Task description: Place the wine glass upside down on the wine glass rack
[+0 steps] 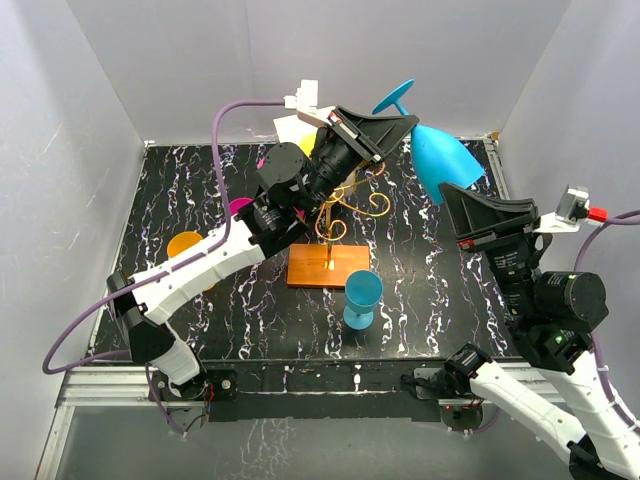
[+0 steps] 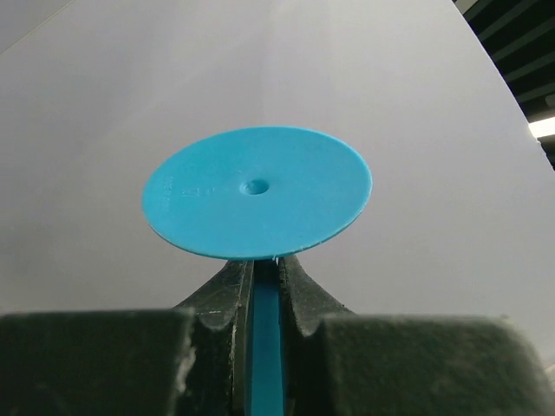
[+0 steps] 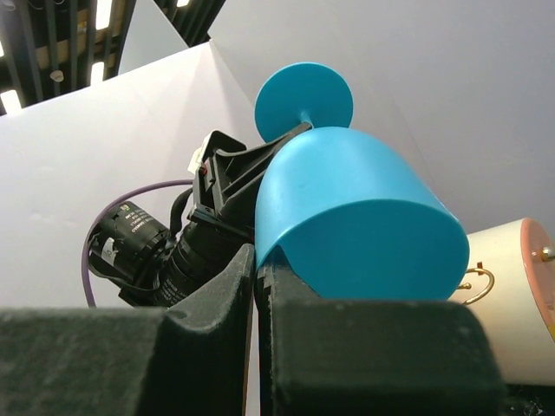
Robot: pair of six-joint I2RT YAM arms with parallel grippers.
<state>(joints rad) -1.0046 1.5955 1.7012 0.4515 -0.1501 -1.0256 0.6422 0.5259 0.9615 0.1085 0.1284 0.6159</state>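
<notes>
Left gripper [image 1: 388, 122]: is being kept closed on the stem of the wine glass [image 1: 445, 160]. In the left wrist view the blue stem is being pinched between both fingers [image 2: 227, 299], with the round foot just beyond their tips.
Wine glass: is being held in the air over the far right part of the table [image 1: 440, 290]. It is being carried tilted, foot toward the back wall, bowl slanting down toward the right gripper [image 1: 452, 195].
Right gripper: its fingers [image 3: 232, 290] are being held nearly together, with only a thin slit between them. Their tips are being kept at the bowl's rim. The rim is most likely being gripped.
Wine glass rack [image 1: 345, 210]: is being left standing upright on its wooden base [image 1: 328, 267] at mid-table. The held glass is being kept above and to the right of it, apart from the wire arms.
Second blue glass [image 1: 362, 298]: is being left standing upright just beside the base's near right corner.
White cylinder-shaped box [image 3: 512, 321]: is being partly screened by the bowl in the right wrist view.
</notes>
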